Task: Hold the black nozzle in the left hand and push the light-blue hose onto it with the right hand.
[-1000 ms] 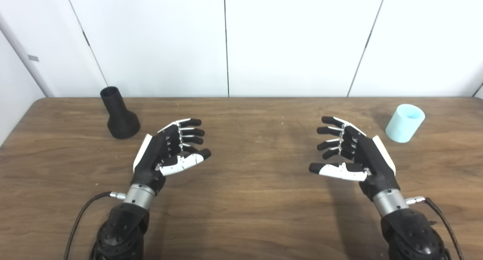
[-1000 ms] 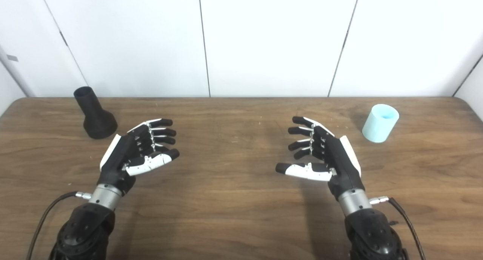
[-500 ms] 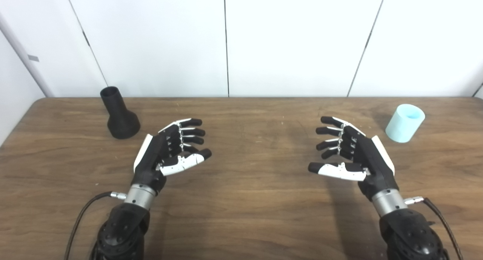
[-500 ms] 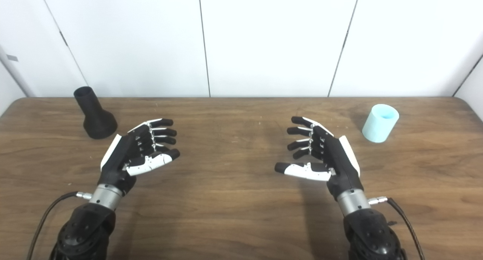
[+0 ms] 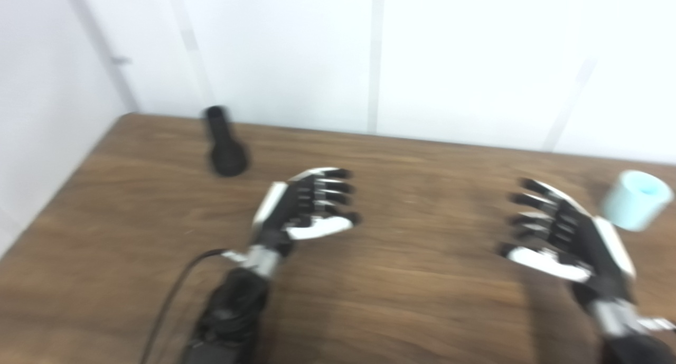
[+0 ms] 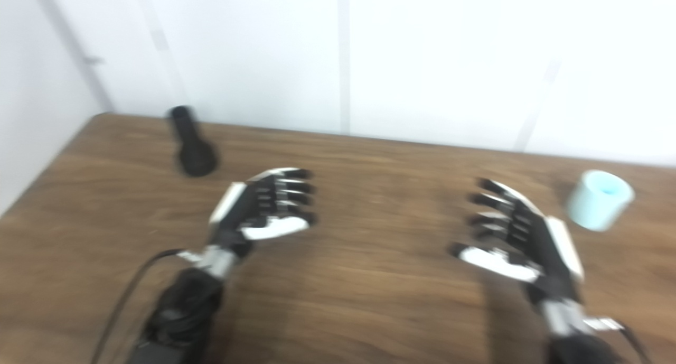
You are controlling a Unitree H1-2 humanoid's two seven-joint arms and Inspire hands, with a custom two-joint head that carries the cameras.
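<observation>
Both hands (image 5: 309, 205) motion-blurred, edges soft

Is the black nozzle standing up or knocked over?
Standing: the black nozzle rests on its wide base on the table, narrow end up, though the picture is blurred.

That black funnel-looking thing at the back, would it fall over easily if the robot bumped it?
Probably not easily: the black nozzle stands on its wide flared end, narrow neck up. It looks like rigid plastic, likely light, so a push might slide it along the table. The pictures are blurred, so this is tentative.
</observation>
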